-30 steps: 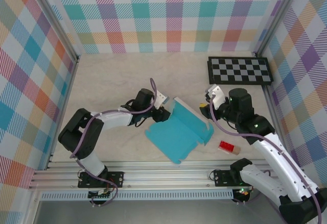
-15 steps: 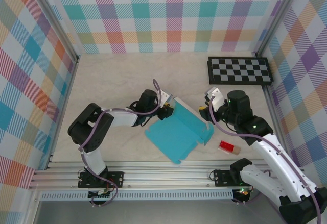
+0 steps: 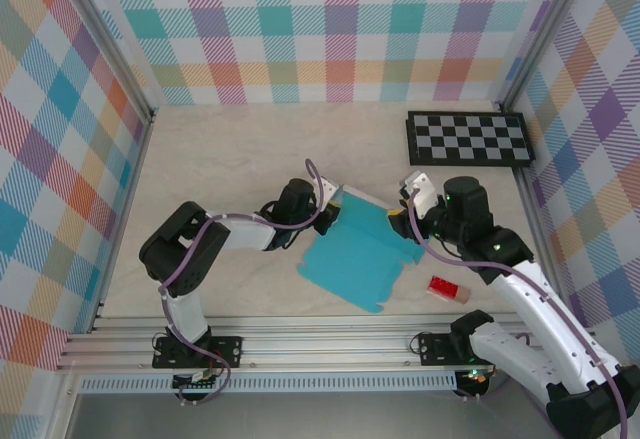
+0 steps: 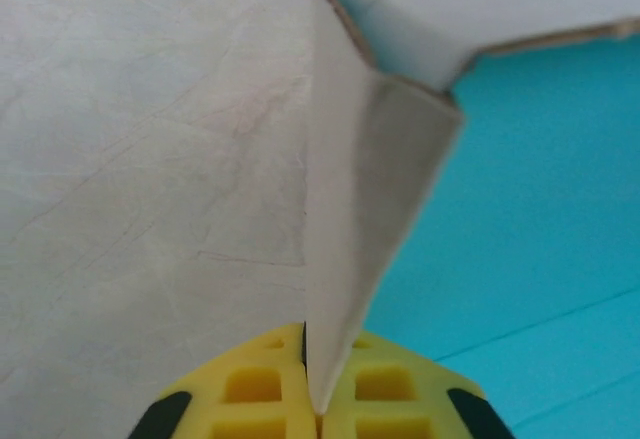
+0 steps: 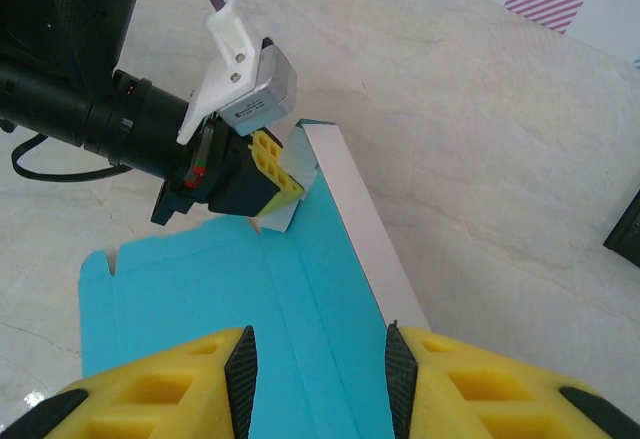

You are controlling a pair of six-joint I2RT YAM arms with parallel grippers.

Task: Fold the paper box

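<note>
On the table (image 3: 220,149), left end effector (image 4: 316,404) pinches paper box (image 3: 355,259); right end effector (image 5: 318,359) spread.

We note the paper box (image 3: 355,259) lying mid-table (image 3: 220,149), between the two grippers. The left gripper (image 3: 328,211) is at its far-left corner, with a raised flap between its fingers (image 4: 250,389). The right gripper (image 3: 400,221) is over the box's far-right edge. The small block (image 3: 447,289) sits right of the box, apart from it. The checkerboard (image 3: 468,138) lies behind, far right.
</note>
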